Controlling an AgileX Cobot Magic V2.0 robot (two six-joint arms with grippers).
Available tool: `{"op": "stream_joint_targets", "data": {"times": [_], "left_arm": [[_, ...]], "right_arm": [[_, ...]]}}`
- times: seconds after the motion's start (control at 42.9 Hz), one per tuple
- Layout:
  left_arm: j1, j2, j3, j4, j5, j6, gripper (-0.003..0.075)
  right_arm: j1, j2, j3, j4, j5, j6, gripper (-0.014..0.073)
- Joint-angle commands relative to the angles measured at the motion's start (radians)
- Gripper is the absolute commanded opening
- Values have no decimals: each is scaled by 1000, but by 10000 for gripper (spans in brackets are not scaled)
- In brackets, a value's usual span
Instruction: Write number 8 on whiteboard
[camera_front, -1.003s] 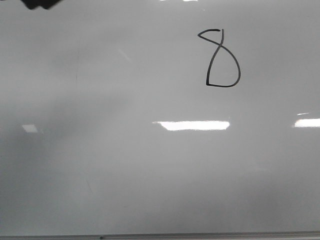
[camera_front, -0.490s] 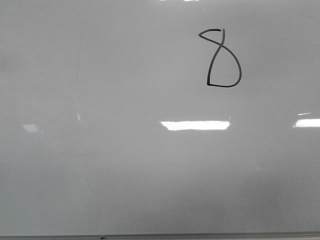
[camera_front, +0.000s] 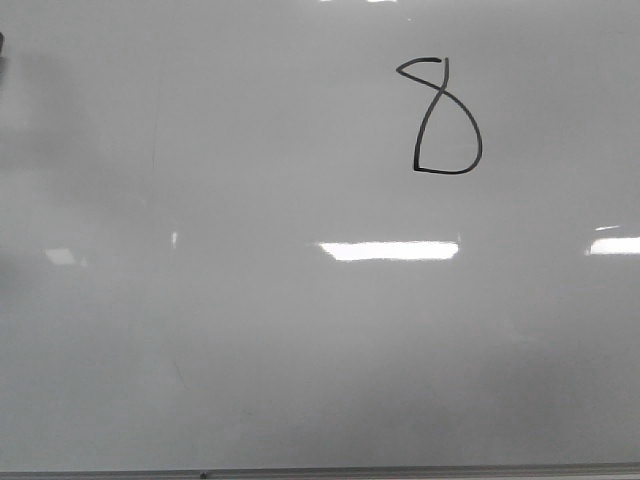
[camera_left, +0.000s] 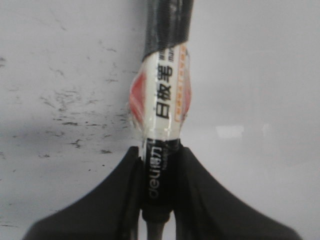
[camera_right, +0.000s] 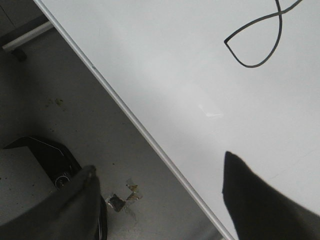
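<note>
Clamped on a marker pen (camera_left: 161, 130), the left gripper (camera_left: 159, 195) has both black fingers pressed against the pen's dark lower barrel, with the white and red label rising clear of them. Behind the pen lies a pale surface flecked with small dark marks. On the right gripper (camera_right: 160, 197) the jaws stand wide apart with nothing between them, one finger (camera_right: 257, 202) over the whiteboard (camera_front: 300, 340) and the other beyond its thin metal edge, above a grey floor with scraps of litter. The number 8 (camera_front: 442, 117) sits finished in black line toward the board's upper right in the front view, above a bright rectangular light reflection (camera_front: 388, 250).
</note>
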Motion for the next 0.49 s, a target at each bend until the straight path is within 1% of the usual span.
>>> {"op": "stream_joint_targets", "data": {"times": [0.0,0.07,0.14,0.327,0.397,0.467], "left_arm": [[4,16,-24,-5,-102,-12,64],[4,41,-24,-5,-119,-12,73],[4,62,-28,-5,-122,-12,113],[4,81,-33,-5,-130,-12,316],[4,81,-33,-5,-135,-12,364],[4,81,-33,-5,-135,-12,377]], "right_arm": [[-8,-6,-23,18,-52,1,537],[-8,-6,-23,18,-52,1,537],[-8,-6,-23,18,-53,1,537],[-8,-6,-23,18,-71,1,537],[-8,-6,-23,18,-82,1,537],[-8,-6,-23,18,-88,1,537]]}}
